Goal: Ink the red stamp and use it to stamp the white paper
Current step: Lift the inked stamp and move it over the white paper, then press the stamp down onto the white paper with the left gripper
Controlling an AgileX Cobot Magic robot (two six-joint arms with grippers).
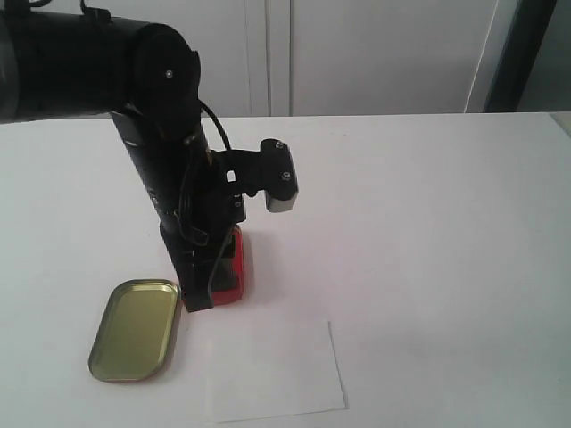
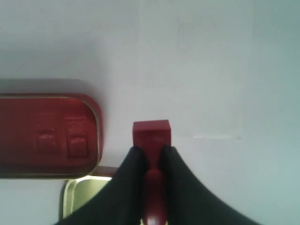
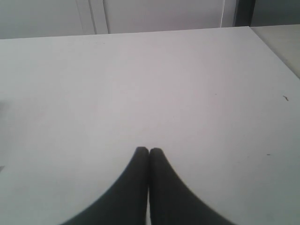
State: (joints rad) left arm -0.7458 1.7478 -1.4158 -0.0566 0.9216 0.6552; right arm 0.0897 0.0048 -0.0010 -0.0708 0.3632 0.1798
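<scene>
My left gripper (image 2: 151,149) is shut on the round handle of the red stamp (image 2: 151,133). The stamp's square base points away from the fingers, beside the open red ink tin (image 2: 47,136) and not over its pad. In the exterior view the left gripper (image 1: 201,299) hangs straight down against the ink tin (image 1: 232,267), and the arm hides the stamp. The white paper (image 1: 272,370) lies flat in front of the tin, to its right. Faint edges of the paper (image 2: 197,70) show beyond the stamp. My right gripper (image 3: 149,151) is shut and holds nothing.
The tin's gold lid (image 1: 136,328) lies upturned to the left of the tin, and the same lid (image 2: 79,197) shows beside my left fingers. The white table (image 1: 428,232) stretches to the right. Its far edge (image 3: 140,33) meets a wall.
</scene>
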